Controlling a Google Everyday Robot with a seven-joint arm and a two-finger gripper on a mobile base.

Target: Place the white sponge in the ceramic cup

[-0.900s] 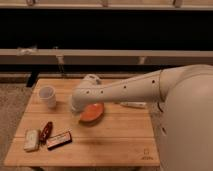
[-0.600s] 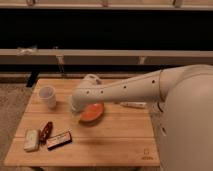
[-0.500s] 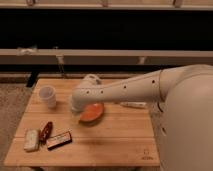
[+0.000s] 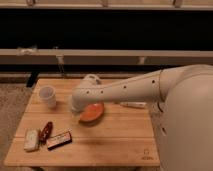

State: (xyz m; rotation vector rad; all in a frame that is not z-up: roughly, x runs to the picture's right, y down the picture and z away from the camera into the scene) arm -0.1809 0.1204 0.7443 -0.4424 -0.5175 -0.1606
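Plainly, in the camera view, the real work is not yet done. The white sponge [image 4: 31, 140] lies flat near the 8 o'clock corner of the table [image 4: 115, 147]. The ceramic cup [image 4: 47, 96] stands upright toward 10 o'clock, well apart from it.

Several things could go wrong. A dark red object [image 4: 46, 132] lies just beside the sponge at its 2 o'clock, and a flat dark packet with a light label lies near at its 3 o'clock. A descent that drifts that way could catch one of them, though the packet is too dark to be mistaken for the sponge. The sponge also sits close to the table's edge, so a glancing push could send it over. It looks soft and long compared with the cup's mouth. Brought in flat, it may bridge the rim or tip the cup rather than drop in.

The gripper [image 4: 75, 107] hangs at the end of the white arm [image 4: 125, 90] near the table's middle. It is just at the 9 o'clock side of the orange bowl [image 4: 92, 113], though I cannot tell whether it touches the bowl. It is released, spread wide and holding nothing.
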